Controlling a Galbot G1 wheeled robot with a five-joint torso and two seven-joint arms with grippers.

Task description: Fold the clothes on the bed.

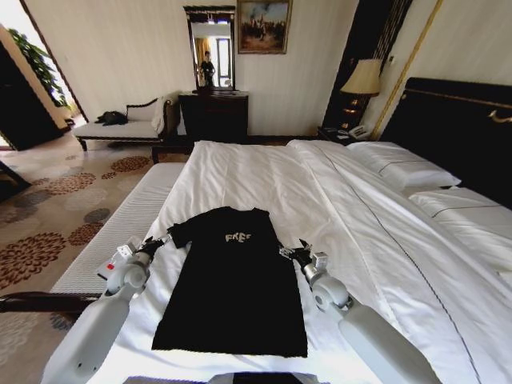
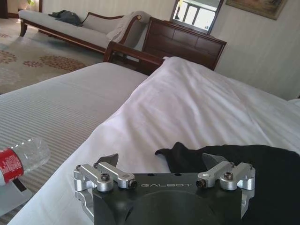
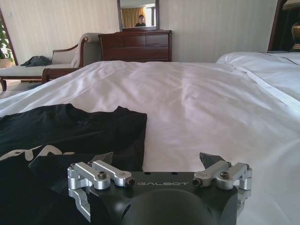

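Nearest the head camera, the two arms are reaching forward over the foot of the bed (image 1: 264, 172), one on each side of a black T-shirt (image 1: 234, 280). The shirt is lying flat on the white duvet, collar pointing toward the far end and hem toward the robot, so its long axis is running straight away from the robot. The left gripper (image 1: 157, 244) is sitting just beside the left sleeve (image 2: 180, 154); in its wrist view the fingers (image 2: 108, 160) are standing wide apart with nothing between them, and the sleeve tip is lying in the gap just ahead. The right gripper (image 1: 292, 252) is sitting just beside the right sleeve (image 3: 124, 129), its fingers (image 3: 209, 160) equally wide open and empty; here the sleeve is lying ahead and off toward one finger rather than centred. Both arms look about equally near their sleeve, so a paired pinch at the two sleeves seems the likely step. A plastic bottle (image 2: 21, 161) is lying on the striped bench (image 1: 112, 240) alongside the bed.
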